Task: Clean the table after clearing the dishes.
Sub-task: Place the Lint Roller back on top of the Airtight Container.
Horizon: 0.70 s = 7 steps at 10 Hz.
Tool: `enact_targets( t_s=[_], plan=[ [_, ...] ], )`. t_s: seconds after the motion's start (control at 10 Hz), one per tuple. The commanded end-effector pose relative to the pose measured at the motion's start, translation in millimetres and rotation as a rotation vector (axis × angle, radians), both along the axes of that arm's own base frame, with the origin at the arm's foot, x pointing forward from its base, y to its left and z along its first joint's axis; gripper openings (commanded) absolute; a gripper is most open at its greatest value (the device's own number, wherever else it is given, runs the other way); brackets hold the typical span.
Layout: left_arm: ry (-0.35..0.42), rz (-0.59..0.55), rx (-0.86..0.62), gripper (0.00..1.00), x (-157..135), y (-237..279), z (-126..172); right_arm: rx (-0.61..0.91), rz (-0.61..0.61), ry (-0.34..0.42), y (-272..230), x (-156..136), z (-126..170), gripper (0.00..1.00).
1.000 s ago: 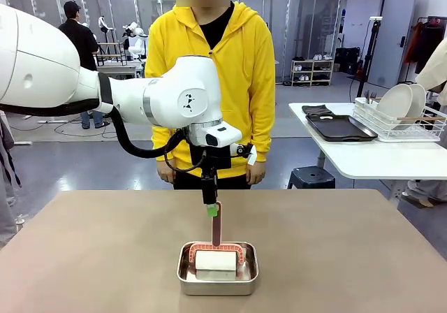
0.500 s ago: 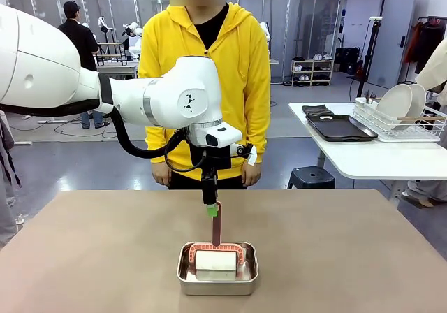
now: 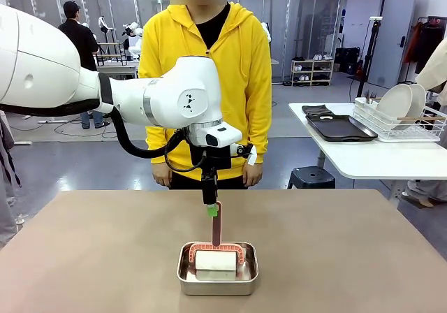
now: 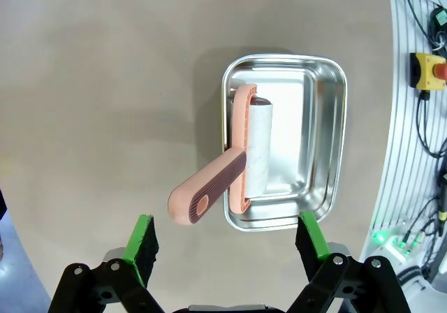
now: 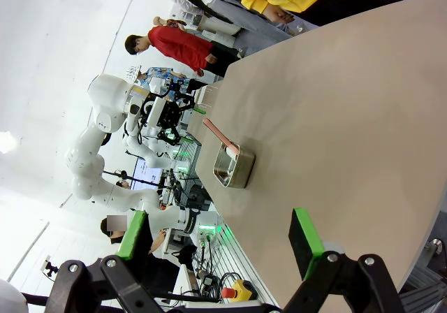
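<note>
So the dishes are off the brown surface [image 3: 105, 257] already: two white plates [image 3: 399, 105] sit in a wire rack on the white side table [image 3: 377, 158], with the dark trays [image 3: 336, 127] lying next to them. What's left on the main surface is a small steel pan [image 3: 217, 277] near the robot's edge, roughly in the middle, with a pink-framed roller [image 3: 216, 259] lying in it. Looks to me like that's the cleaning tool.

The bit that matters is that the roller's handle [image 3: 216, 223] sticks up out of the pan and leans toward the person's side, and the left claw [image 3: 209, 209] hangs right at its top end. From the front it almost looks like it's on the handle, but in the left wrist view the left claw [image 4: 227, 235] is spread wide, green pads well apart, with the handle end [image 4: 192, 206] just ahead of the gap and a bit toward one pad. So nothing's gripped yet. The handle's long axis runs diagonally across that view, so I'd guess the claw needs to drop a little and centre on it before closing.

The right claw [image 5: 223, 239] is also wide open, holding nothing, parked well away from the pan [image 5: 232, 167]. The left arm is clearly the closer one for this.
</note>
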<state>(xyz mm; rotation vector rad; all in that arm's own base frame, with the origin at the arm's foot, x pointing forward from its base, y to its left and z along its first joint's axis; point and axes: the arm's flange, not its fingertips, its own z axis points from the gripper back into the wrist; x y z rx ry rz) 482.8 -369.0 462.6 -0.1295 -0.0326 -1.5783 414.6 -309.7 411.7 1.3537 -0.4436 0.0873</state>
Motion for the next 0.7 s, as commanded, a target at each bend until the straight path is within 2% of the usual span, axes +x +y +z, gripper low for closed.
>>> enact_targets(
  t_s=[0.0,0.1,0.2,0.3,0.5,0.6],
  plan=[
    [-0.002,0.003,-0.003,1.0,0,1,2,0.004,0.002,-0.009,2,-3,3,1.0],
    [0.0,0.0,0.0,1.0,0,0,0,0.004,0.002,-0.009,2,-3,3,1.0],
    [0.032,0.132,-0.059,1.0,11,31,23,0.004,0.002,-0.009,2,-3,3,1.0],
    [0.128,0.199,-0.181,1.0,12,62,38,0.004,0.002,-0.009,2,-3,3,1.0],
    [0.225,0.339,-0.446,1.0,4,147,64,0.004,0.002,-0.009,2,-3,3,1.0],
    [0.255,0.386,-0.512,1.0,-5,194,68,0.004,0.002,-0.009,2,-3,3,1.0]
  ],
)
